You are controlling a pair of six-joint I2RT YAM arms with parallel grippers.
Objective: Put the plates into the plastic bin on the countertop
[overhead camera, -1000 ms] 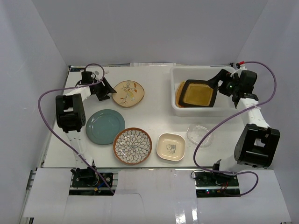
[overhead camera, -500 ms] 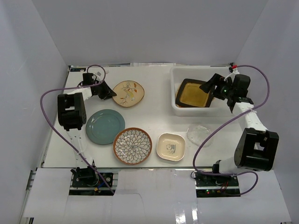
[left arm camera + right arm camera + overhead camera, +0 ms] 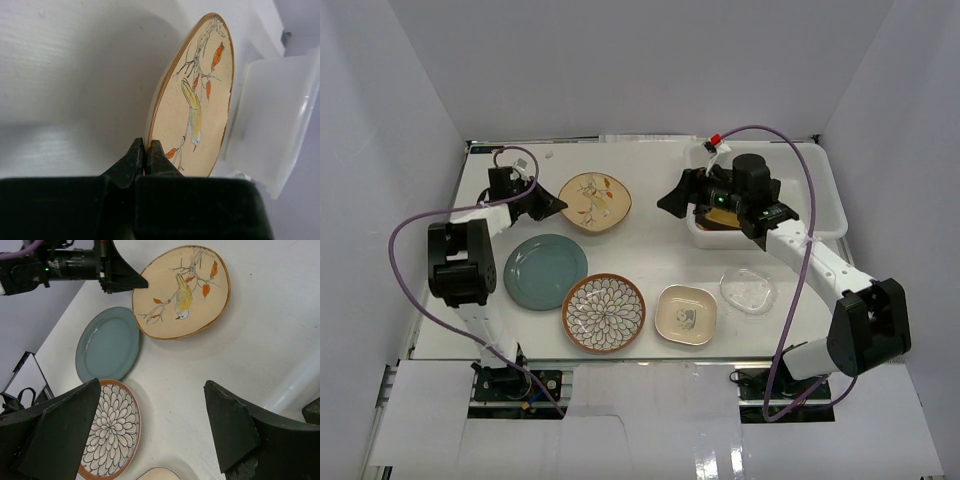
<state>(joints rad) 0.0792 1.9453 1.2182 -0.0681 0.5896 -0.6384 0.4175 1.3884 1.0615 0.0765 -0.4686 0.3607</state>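
My left gripper [image 3: 546,205] is shut on the left rim of the cream round plate with the bird [image 3: 596,200]; up close the two fingers pinch the brown edge [image 3: 145,150] of that plate [image 3: 197,100]. My right gripper [image 3: 678,195] hangs open and empty over the countertop [image 3: 650,250], just left of the plastic bin [image 3: 825,205], with bare white surface between its fingers [image 3: 152,385]. The right arm covers part of the bin; a sliver of a dark, amber plate [image 3: 710,218] shows inside. I cannot tell whether the bird plate is lifted.
On the countertop lie a teal round plate [image 3: 545,270], a brown-rimmed petal-patterned plate [image 3: 604,312], a cream rounded-square plate [image 3: 686,314] and a clear glass plate [image 3: 748,291]. White walls enclose the left, back and right. The bin's corner [image 3: 270,125] stands just beyond the bird plate.
The left gripper has closed on the bird plate's rim. The right arm has swung left out of the bin, leaving the black amber-centred plate inside it.
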